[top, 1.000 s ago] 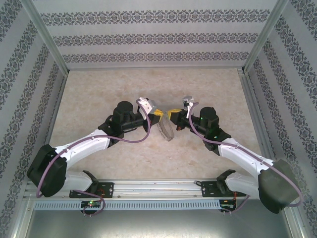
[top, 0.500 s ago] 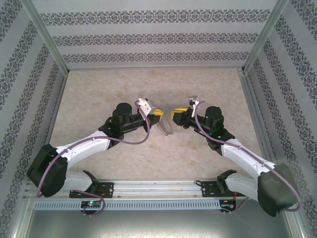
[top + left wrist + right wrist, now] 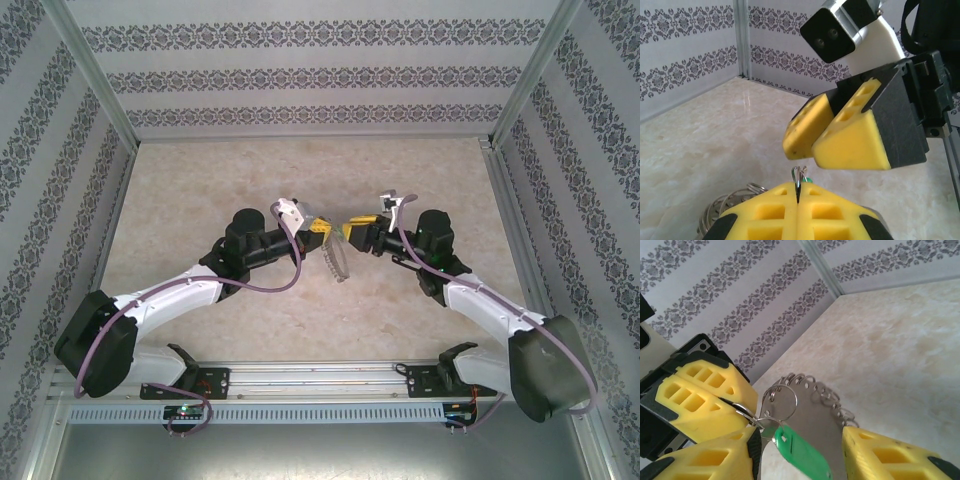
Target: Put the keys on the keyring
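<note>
The left pincer [image 3: 797, 192] is clamped tight on a thin wire of the keyring [image 3: 827, 397], which hangs beneath it. The green key [image 3: 802, 456] dangles from a small loop [image 3: 780, 400] by that grip, between the half-spread, empty fingers of the right pincer [image 3: 799, 435]. My worry is that the key is only loosely hooked, so a brush from the right fingers could swing it off onto the counter [image 3: 900, 350]
</note>
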Robot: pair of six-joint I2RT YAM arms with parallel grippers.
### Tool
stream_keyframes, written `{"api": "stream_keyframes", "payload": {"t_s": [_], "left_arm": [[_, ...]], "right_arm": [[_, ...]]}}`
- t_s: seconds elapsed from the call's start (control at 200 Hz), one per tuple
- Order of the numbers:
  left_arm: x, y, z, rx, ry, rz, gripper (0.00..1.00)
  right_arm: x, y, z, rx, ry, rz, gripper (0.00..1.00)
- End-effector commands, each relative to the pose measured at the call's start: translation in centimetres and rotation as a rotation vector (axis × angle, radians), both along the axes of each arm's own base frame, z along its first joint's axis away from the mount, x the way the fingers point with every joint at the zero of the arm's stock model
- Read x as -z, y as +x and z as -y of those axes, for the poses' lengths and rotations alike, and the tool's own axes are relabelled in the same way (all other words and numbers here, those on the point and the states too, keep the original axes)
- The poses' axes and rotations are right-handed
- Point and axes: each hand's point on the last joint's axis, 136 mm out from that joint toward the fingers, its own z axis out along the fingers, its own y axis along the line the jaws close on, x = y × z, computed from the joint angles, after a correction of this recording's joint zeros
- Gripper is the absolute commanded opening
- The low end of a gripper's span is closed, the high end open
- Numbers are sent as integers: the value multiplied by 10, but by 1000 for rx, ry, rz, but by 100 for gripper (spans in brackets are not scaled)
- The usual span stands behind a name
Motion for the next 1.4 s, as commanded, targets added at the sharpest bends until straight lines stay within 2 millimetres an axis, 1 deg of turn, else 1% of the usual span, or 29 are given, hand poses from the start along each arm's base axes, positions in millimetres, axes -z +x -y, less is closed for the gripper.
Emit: {"api": "stream_keyframes", "payload": {"t_s": [0.0, 0.265, 0.445, 0.495, 0.659, 0.759, 0.829, 1.064, 1.209, 1.394], "left_arm": [[-22, -8, 7, 45, -65, 53, 0], [-23, -8, 9, 55, -69, 47, 0], [-23, -8, 9, 56, -70, 46, 0], [-23, -8, 9, 56, -70, 44, 0], [-24, -8, 9, 56, -71, 45, 0], [-24, -7, 10, 54, -70, 44, 0], [-23, -7, 10, 55, -70, 44, 0], [-25, -4, 8, 35, -76, 44, 0], [-26, 2, 1, -13, -49, 36, 0], [-30, 6, -6, -37, 15, -3, 12]], "right_arm": [[-31, -8, -13, -87, 53, 85, 47], [-31, -9, -23, -114, 50, 87, 45], [-31, -9, -29, -134, 51, 86, 41], [-31, -10, -30, -142, 52, 88, 36], [-30, -13, -33, -168, 53, 85, 15], [-27, -14, -34, -173, 51, 79, 5], [-25, -14, -33, -172, 48, 78, 0], [-22, -9, -27, -127, 38, 75, 0], [-22, 0, -20, -89, 21, 77, 0], [-18, 8, -19, -79, -37, 84, 0]]}}
